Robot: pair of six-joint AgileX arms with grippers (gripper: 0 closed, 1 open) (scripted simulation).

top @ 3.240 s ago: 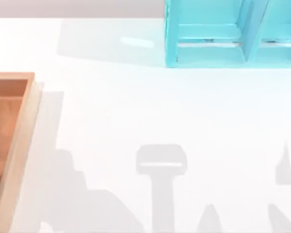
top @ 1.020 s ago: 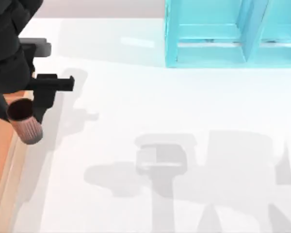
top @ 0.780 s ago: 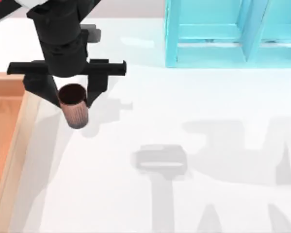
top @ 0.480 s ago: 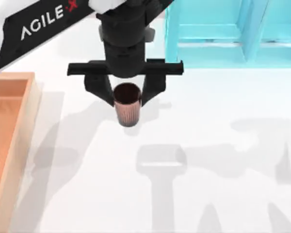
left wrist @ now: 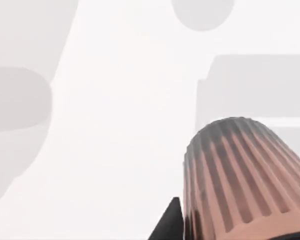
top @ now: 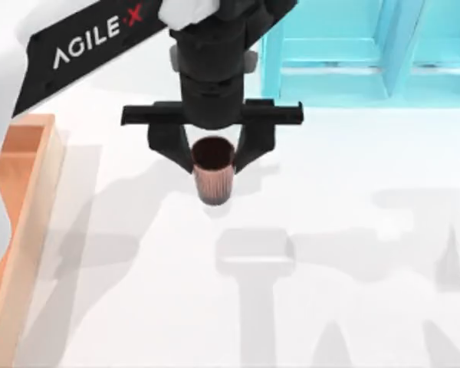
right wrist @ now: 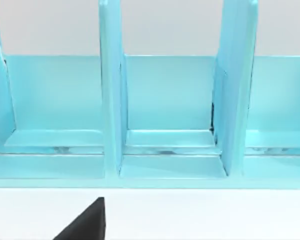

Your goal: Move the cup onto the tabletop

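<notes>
The cup [top: 213,181], a ribbed reddish-brown tumbler with a dark inside, hangs upright over the white tabletop [top: 353,230], a little left of the middle. My left gripper [top: 213,159] is shut on it, one black finger on each side of its rim. The left wrist view looks down along the cup [left wrist: 240,180], with one dark fingertip [left wrist: 169,226] beside it. The cup's round shadow lies well apart from it on the table, so it is off the surface. A dark part of my right gripper [right wrist: 85,224] faces the shelf.
An orange-brown wooden tray [top: 32,199] lies along the left edge. A turquoise shelf unit [top: 353,61] with upright dividers [right wrist: 110,100] stands at the back right. Broad bare white surface stretches in front of and to the right of the cup.
My left arm came in from the left with the cup, carried it off the tray and rightward over the table. In the last half second it shifted slightly right and forward.
</notes>
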